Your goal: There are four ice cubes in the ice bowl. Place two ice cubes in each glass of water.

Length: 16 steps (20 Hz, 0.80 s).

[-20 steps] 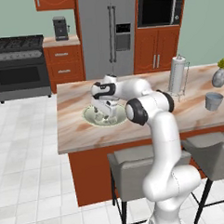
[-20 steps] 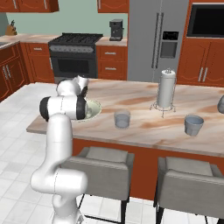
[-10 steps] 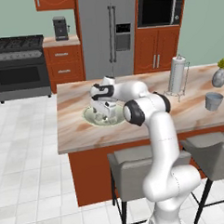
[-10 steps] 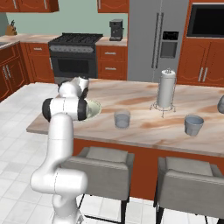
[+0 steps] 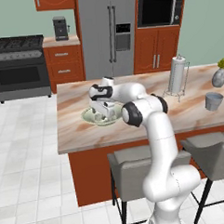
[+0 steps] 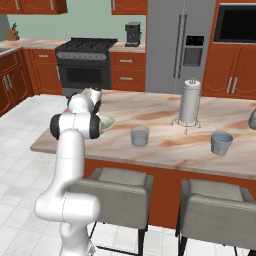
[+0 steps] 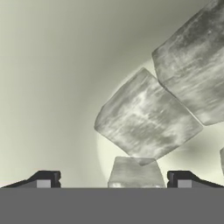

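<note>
I have the gripper (image 7: 113, 179) spread wide, low inside the ice bowl (image 5: 87, 116) at the counter's left. 1 ice cube (image 7: 133, 174) sits between the fingertips; I'd close squarely across its flat faces.

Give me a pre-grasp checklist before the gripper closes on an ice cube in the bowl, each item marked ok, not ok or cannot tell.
1. Gripper open: ok, the fingertips stand wide apart.
2. Gripper down inside the bowl: ok, the pale inner wall lies close ahead in the hand view.
3. An ice cube between the fingertips: ok, one sits centred in the gap.
4. Neighbouring cube clear of that one: not ok, it appears to touch or overlap it.
5. All four cubes in the bowl: cannot tell, not all can be counted.
6. Nearest glass upright and unobstructed: ok, it stands alone on the counter.
</note>
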### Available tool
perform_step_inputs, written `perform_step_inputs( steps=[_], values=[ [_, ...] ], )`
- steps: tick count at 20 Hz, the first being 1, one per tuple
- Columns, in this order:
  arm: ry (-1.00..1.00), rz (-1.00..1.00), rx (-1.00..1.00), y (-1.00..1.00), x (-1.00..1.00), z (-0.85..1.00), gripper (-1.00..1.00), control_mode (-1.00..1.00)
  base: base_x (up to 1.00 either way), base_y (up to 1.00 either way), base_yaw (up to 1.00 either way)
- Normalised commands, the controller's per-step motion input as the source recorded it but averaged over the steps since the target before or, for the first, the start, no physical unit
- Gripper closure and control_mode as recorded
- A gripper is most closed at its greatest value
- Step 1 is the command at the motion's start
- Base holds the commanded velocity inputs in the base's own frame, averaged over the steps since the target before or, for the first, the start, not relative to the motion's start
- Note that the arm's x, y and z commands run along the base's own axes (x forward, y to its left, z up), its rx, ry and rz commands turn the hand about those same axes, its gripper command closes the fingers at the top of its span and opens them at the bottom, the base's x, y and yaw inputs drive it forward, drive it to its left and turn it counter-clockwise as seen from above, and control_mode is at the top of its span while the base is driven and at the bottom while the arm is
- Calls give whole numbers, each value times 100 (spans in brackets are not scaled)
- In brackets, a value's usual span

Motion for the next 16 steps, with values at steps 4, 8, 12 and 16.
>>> perform_step_inputs(
  steps=[4, 8, 12, 16],
  values=[
    [0, 0, 0, 6, 2, -4, -100, -100, 0, 0, 0],
    [0, -2, 0, 6, -12, 0, -100, -100, 0, 0, 0],
    [0, -5, 1, 6, -17, -3, -100, -100, 0, 0, 0],
    [0, -10, 0, 4, -20, -7, -100, -100, 0, 0, 0]
  ],
)
